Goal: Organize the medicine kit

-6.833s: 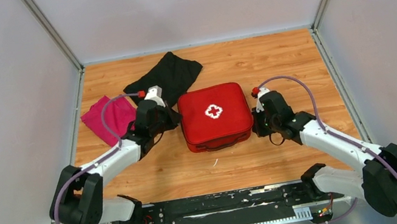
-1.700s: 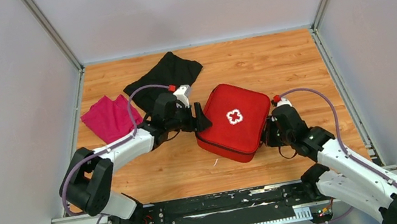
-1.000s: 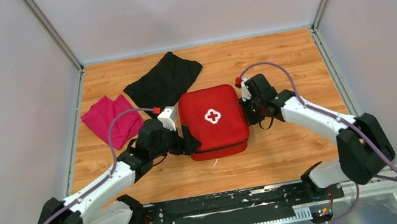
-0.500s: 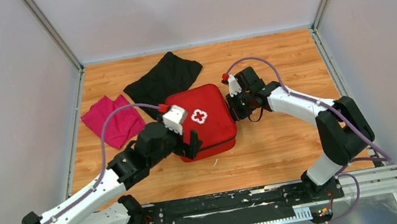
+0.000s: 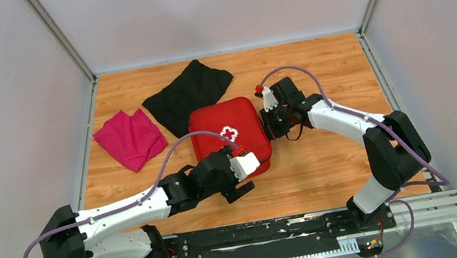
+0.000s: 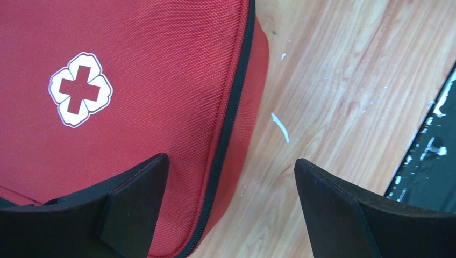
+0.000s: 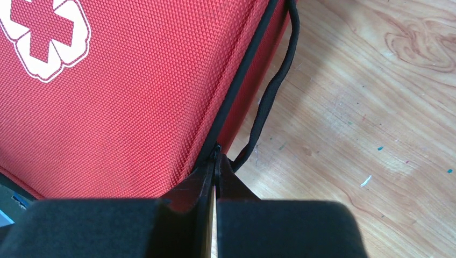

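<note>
- The medicine kit [image 5: 227, 136] lay closed and flat near the middle of the wooden table [image 5: 314, 64], white cross facing up.
- Its far left corner sat just beside the black cloth [image 5: 189, 93]; the pink cloth [image 5: 130, 139] lay further left, apart from it.
- The left gripper [image 6: 230, 161] was spread wide and gripped nothing, one finger [image 6: 134, 204] over the red lid and the other over bare wood, straddling the kit's near edge.
- The right gripper [image 7: 216, 166] was clenched tight, its tips pressed at the zip seam on the kit's right side; whether they pinched the zip pull was unclear.
- A black strap [image 7: 269, 97] looped beside that edge.
</note>
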Robot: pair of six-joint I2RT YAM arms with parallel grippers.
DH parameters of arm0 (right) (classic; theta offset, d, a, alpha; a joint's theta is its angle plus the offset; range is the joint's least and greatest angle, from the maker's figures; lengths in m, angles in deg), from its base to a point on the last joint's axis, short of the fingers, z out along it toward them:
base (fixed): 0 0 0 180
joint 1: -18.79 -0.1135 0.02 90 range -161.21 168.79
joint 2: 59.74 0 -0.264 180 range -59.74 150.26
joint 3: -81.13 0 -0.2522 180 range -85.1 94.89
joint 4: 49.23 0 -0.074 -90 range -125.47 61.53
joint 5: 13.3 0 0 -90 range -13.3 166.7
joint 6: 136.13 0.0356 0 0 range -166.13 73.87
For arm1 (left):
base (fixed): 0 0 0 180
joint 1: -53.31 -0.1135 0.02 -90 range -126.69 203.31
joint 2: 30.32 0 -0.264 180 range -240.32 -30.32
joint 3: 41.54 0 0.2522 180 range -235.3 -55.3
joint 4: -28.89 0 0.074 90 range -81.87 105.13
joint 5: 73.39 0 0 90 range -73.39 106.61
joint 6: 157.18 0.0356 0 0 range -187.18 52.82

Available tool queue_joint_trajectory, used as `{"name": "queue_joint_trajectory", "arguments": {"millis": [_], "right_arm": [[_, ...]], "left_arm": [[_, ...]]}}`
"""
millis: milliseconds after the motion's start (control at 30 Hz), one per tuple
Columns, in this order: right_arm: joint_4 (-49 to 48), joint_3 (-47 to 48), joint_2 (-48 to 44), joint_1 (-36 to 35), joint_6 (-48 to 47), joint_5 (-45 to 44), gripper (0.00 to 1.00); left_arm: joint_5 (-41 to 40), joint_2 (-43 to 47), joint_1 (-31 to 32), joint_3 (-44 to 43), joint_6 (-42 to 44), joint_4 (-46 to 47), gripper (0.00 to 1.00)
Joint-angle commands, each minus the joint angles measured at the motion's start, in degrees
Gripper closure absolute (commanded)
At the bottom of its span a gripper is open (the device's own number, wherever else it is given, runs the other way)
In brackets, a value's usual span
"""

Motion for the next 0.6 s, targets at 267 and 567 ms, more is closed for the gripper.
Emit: {"name": "queue_joint_trajectory", "arguments": {"millis": [267,567], "right_arm": [[2.98,-1.03,-0.05,-0.49,1.5,2.8,1.0],[3.62,-4.71,-3.69,-0.31,0.46,2.53,1.0]], "left_arm": [[-13.41,-6.0,0.33,-3.33,1.05,-0.5,0.27],[-17.96,-11.84,0.33,-5.7,-4.31,-1.61,0.43]]}}
